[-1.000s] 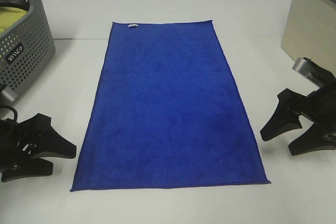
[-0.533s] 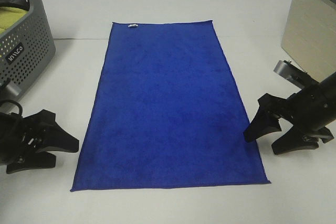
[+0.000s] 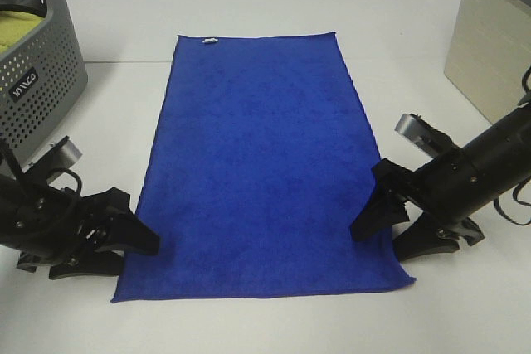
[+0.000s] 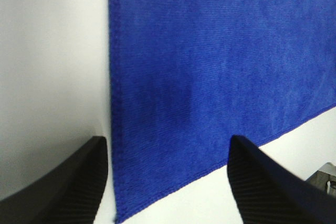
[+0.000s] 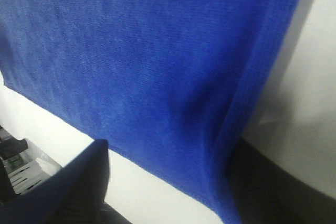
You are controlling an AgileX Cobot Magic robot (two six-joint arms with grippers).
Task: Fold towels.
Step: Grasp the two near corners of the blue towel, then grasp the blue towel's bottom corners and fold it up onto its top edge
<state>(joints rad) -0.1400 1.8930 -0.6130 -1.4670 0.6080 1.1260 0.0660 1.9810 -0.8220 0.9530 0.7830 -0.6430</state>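
- Royal-blue plush towel (image 3: pixel 265 163) lies flat in a single layer, lengthwise on the white table (image 3: pixel 415 6). Its small white tag (image 3: pixel 210 41) is at the far short edge, and no fold is made yet.
- Left gripper (image 3: pixel 138 253) sits low at the near-left long edge, close to the corner. It is released: the wrist view shows its fingers (image 4: pixel 73 182) spread to either side of the hem, pinching nothing.
- Right gripper (image 3: pixel 373 242) mirrors it on the near-right edge, also released. Its wrist view shows the cloth rucked into a soft ridge against one finger (image 5: pixel 278 182).
- Risk, as I judge it: that ridge suggests the right side is being nudged rather than lifted. Closing there could catch a bunch of pile, or only the hem, and skew the fold.
- If the two sides grip at uneven depth, the near edge would travel crooked and miss the far corners.
- Thin, limp cloth on a smooth top may slide instead of feeding between the fingers.
- Pile is dense and velvety with a darker stitched border; the fingers are black, smooth wedges.
- Grey perforated basket (image 3: pixel 41 80) holding a yellow-green cloth (image 3: pixel 17 31) stands well off to the far left, and a beige box (image 3: pixel 489 47) to the far right.
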